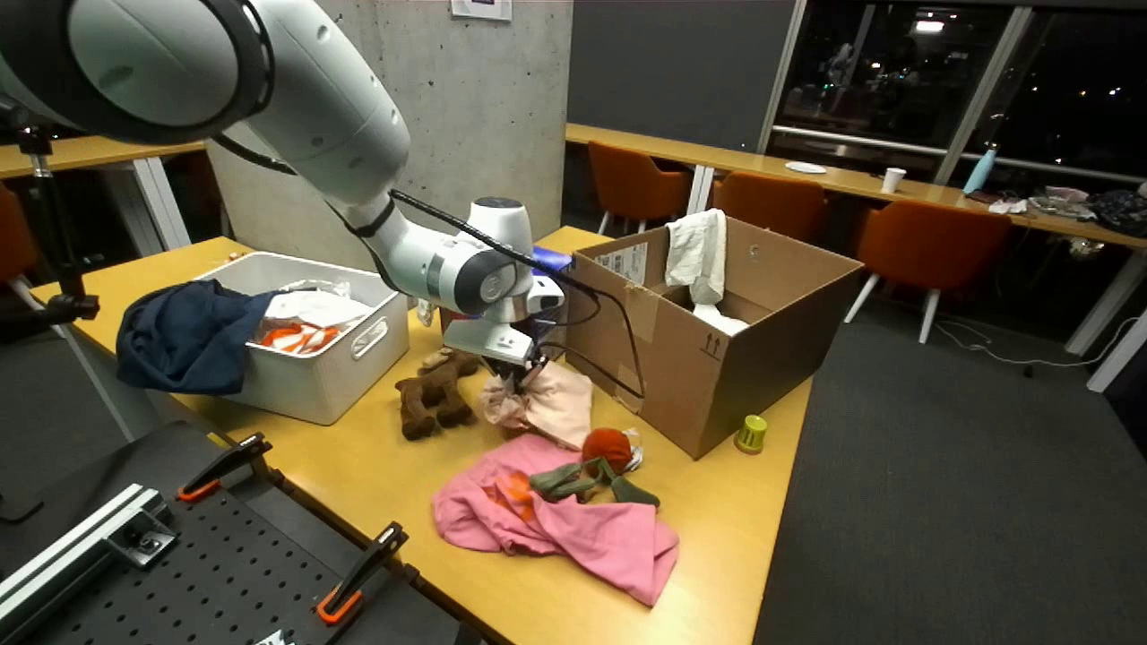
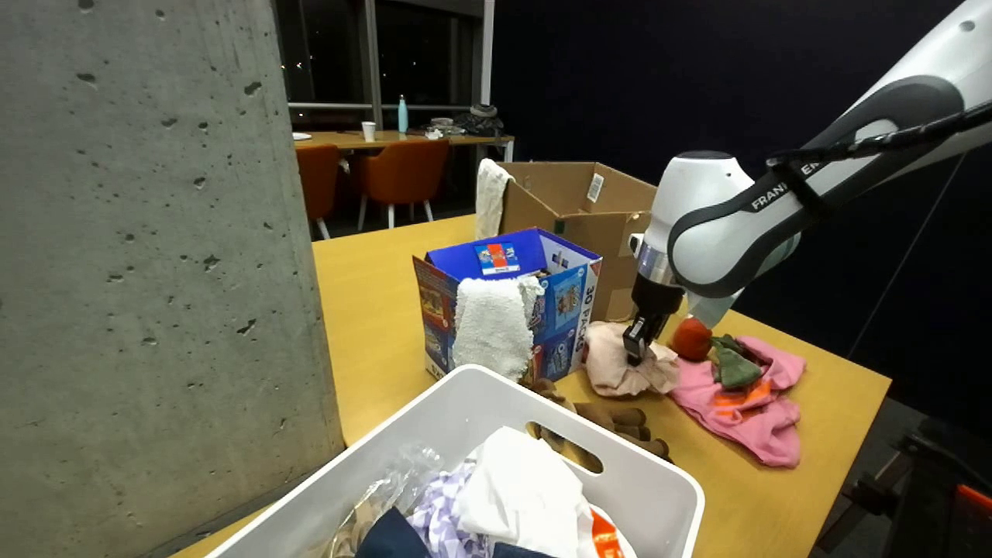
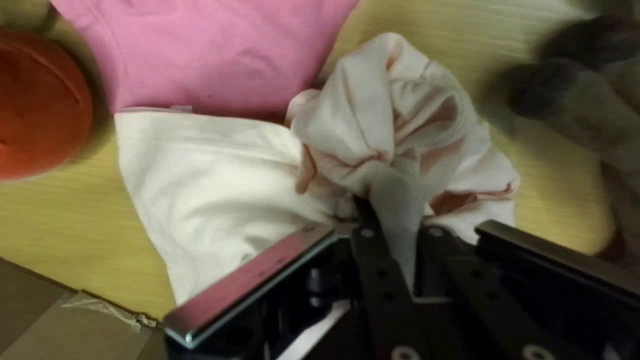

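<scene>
Fingers (image 3: 372, 255) pinching pale cloth (image 3: 345, 142), pink fabric (image 3: 215, 55) alongside

The yellow table (image 1: 726, 537) carries a cardboard box (image 1: 672, 376), white bin (image 1: 305, 385), pale cloth (image 1: 563, 403) and pink cloth (image 1: 582, 533)

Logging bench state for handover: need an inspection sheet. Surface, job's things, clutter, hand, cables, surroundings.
Surface: yellow table; spills: nothing seen.
Job's things: pale cloth, bunched, on the table beside the pink cloth.
Clutter: brown toy, round red thing, green cup, cardboard box, blue box, white bin.
Hand: closed on a fold of the pale cloth.
Cables: black cable along the arm, looping out by the hand; white cord on the floor.
Surroundings: orange chairs, concrete wall, dark windows.
</scene>
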`<state>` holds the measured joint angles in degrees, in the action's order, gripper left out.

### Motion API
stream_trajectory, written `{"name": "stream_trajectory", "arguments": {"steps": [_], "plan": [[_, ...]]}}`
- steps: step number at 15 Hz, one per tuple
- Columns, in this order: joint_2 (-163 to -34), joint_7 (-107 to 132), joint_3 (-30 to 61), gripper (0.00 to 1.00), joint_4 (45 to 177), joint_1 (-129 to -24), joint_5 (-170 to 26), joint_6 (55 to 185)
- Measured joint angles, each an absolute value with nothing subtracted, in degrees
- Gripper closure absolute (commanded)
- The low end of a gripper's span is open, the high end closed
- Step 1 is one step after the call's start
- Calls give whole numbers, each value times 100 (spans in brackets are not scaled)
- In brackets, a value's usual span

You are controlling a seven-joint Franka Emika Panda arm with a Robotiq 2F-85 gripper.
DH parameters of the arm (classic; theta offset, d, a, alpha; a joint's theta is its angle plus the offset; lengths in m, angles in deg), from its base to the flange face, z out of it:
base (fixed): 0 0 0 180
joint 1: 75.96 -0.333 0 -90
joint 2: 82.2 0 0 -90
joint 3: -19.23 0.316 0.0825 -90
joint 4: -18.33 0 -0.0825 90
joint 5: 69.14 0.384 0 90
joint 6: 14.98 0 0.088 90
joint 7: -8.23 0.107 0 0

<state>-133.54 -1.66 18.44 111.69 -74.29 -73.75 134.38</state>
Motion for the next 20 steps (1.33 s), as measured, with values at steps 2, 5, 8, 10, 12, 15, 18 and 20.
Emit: {"name": "stream_trajectory", "arguments": {"steps": [2,5,8,10,12,15,18,20], "plan": [[-12923,218,1738,97,11747,-7738,-7492,13617],[-12234,691,1636,97,12638,-8201,-7664,13807],[-11621,1034,1639,93,13378,-8611,-7768,13795],[-11420,1100,1670,61,13617,-8788,-7782,13776],[-11376,1093,1731,47,13677,-8831,-7782,13763],[-11369,1035,1787,26,13678,-8811,-7782,13762],[-11273,1004,1796,4,13729,-8807,-7784,13764],[-11186,909,1796,0,13759,-8757,-7786,13763]]}}
